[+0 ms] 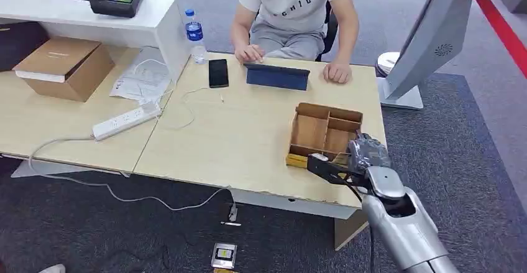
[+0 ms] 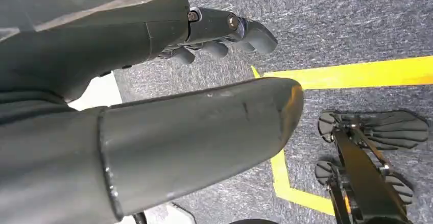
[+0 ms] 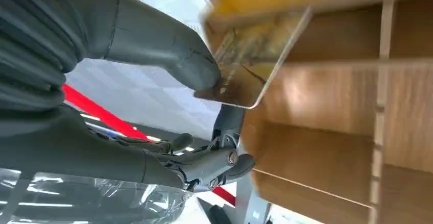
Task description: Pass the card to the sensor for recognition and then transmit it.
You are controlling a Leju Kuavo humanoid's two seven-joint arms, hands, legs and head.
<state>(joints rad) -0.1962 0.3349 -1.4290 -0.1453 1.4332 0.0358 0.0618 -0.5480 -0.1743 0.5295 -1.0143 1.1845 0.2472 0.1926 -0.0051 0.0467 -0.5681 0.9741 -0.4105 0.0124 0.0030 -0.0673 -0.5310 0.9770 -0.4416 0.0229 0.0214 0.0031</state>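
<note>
My right hand (image 1: 355, 160) hovers at the front edge of the wooden divided box (image 1: 329, 112) on the table's front right corner. In the right wrist view my right hand (image 3: 153, 45) pinches a glossy gold-brown card (image 3: 250, 66) between thumb and a finger, close over the wooden divided box (image 3: 332, 96). A small pale edge of the card (image 1: 319, 157) shows at the fingertips in the head view. My left hand (image 2: 204, 81) hangs over the grey floor, its fingers apart and holding nothing. A grey slanted kiosk panel (image 1: 429, 43) stands to the right of the table.
A person sits at the far side with both hands on the table beside a blue tablet (image 1: 277, 77). A black phone (image 1: 218, 73), water bottle (image 1: 195, 35), power strip (image 1: 126, 121) and cardboard box (image 1: 65, 66) lie to the left. A small device (image 1: 224, 255) lies on the floor.
</note>
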